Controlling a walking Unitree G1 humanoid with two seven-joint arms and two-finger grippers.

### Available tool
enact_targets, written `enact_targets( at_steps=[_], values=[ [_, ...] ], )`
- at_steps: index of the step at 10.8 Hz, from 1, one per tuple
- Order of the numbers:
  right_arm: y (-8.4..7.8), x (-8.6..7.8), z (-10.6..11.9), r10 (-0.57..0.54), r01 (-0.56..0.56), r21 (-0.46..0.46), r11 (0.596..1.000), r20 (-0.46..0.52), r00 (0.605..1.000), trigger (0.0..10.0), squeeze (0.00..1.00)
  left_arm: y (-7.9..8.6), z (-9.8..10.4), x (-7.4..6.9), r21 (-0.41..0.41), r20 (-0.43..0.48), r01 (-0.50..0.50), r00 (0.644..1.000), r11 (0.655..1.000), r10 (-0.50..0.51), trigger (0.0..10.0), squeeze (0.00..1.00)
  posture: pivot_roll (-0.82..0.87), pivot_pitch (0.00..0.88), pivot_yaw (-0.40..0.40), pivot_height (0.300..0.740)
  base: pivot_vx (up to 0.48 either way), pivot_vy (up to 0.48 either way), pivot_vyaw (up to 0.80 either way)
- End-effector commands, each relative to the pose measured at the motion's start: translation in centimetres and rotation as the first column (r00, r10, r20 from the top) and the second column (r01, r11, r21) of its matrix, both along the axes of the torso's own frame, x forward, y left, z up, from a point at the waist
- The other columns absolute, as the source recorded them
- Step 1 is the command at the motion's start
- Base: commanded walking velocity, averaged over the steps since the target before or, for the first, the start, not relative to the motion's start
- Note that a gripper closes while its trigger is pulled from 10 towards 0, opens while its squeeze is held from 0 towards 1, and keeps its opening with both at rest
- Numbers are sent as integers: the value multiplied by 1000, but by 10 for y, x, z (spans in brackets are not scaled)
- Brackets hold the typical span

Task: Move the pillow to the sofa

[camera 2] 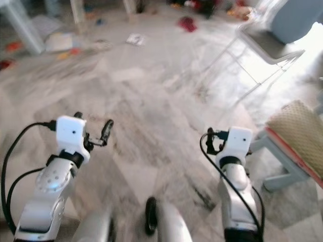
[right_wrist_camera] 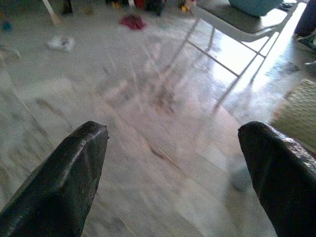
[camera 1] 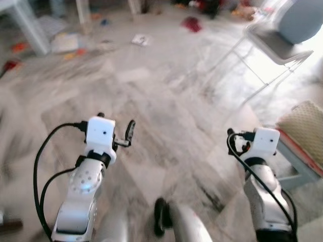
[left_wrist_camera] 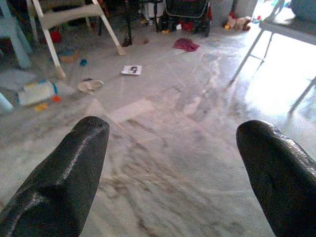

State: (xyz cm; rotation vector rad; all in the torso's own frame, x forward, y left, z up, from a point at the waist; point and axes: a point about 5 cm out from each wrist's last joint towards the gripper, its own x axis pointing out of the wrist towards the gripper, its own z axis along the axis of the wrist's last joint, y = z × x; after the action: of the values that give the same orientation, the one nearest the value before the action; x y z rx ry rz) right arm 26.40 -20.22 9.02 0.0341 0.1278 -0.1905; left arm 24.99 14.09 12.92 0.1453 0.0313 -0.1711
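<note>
Pillow: the likeliest candidate is the plump blue-grey one on the folding chair ahead on the right; its identity as the task's pillow is a judgement, since part of it is cut off by the picture's edge. No sofa can be made out. Right pincer: released, its two black fingers spread wide, hovering over marble floor near a cream, textured cushion but apart from it. Left pincer: likewise released and empty, pointing across the floor toward scattered litter and a white high chair's legs. The folding chair carrying the pillow stands ahead on the right. The views are blurred, suggesting walking. To do the approach well, the robot should probably turn right, square up to the pillow, and bring both pincers to its opposite sides before closing. A white card with a black figure like a 5 lies on the floor.
</note>
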Motion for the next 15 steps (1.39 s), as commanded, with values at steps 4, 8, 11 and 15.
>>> enact_targets(
  at_steps=[4, 8, 11, 15],
  values=[
    [1, 12, -7, -87, 85, 55, 995, 40, 995, 10000, 0, -2, -5, 18, 57, -62, 124, 991, 991, -120, 10000, 0, 40, 140, 84, 740, 0, 0, 0],
    [9, -5, -36, -34, 34, -9, 999, -45, 998, 10000, 0, -23, -26, 28, 45, -62, 151, 987, 988, -148, 10000, 0, -14, 43, -66, 740, 0, 0, 0],
    [18, 1, -47, 5, -5, -10, 1000, -78, 997, 10000, 0, -8, -46, 17, 36, -117, 57, 992, 998, -52, 10000, 0, 25, 46, -46, 740, 0, 0, 0],
    [-11, -30, -62, -27, 20, -62, 998, -107, 994, 10000, 0, 13, -64, -4, 77, -166, -9, 986, 997, 22, 10000, 0, 40, 60, -41, 740, 0, 0, 0]
  ],
)
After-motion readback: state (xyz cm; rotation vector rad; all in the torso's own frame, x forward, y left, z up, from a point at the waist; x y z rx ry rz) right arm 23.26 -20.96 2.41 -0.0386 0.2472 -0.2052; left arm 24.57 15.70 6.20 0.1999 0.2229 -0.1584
